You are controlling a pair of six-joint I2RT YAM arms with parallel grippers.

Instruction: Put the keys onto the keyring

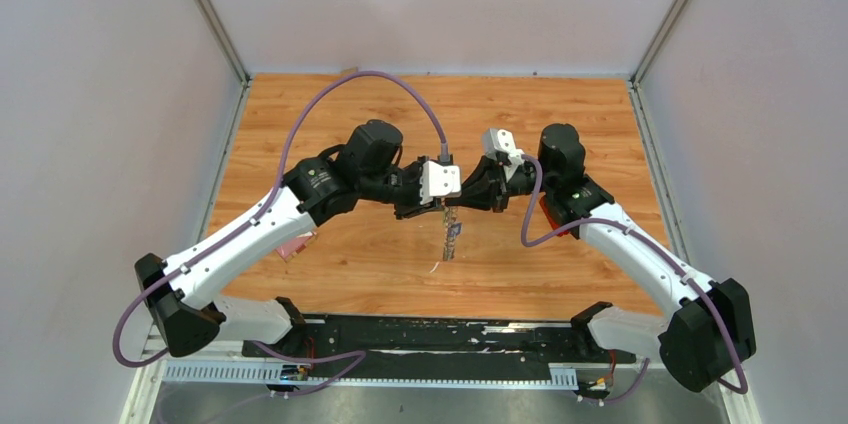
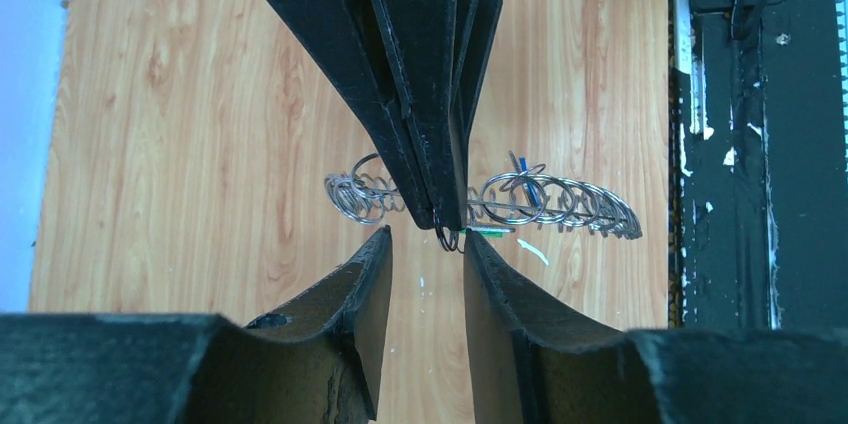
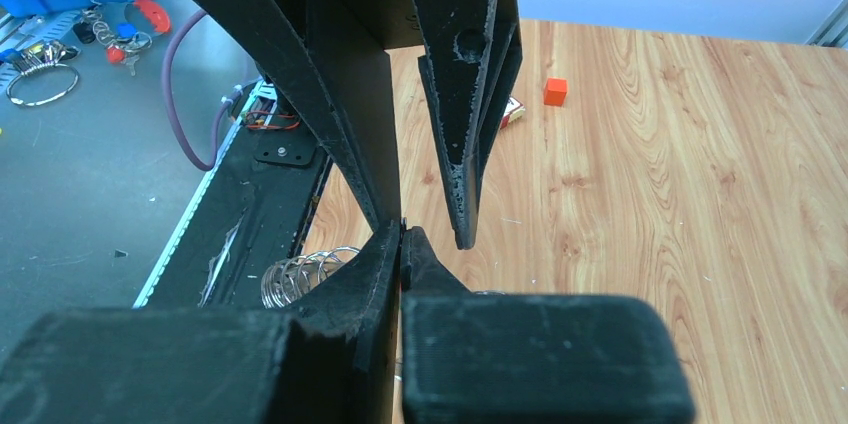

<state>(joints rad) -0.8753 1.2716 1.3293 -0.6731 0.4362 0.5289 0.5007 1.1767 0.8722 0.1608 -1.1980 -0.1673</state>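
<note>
The keyring [image 1: 452,234] hangs edge-on under the two grippers at the table's middle. In the left wrist view it is a row of silver loops [image 2: 560,202], with a blue key [image 2: 522,176] among them and a green key [image 2: 490,232] at its lower edge. My right gripper [image 3: 402,234] is shut on a thin wire loop of the keyring [image 2: 446,238]. It also shows in the top view [image 1: 458,202]. My left gripper [image 2: 427,234] is open, its fingertips on either side of the right gripper's tip. It also shows in the top view [image 1: 438,208].
A pink card [image 1: 295,244] lies under the left arm. A small red-orange cube [image 3: 555,92] and a red block with white squares [image 3: 512,112] lie on the wood further off. A black base strip [image 1: 430,336] runs along the near edge. Spare rings and keys [image 3: 40,79] lie off the table.
</note>
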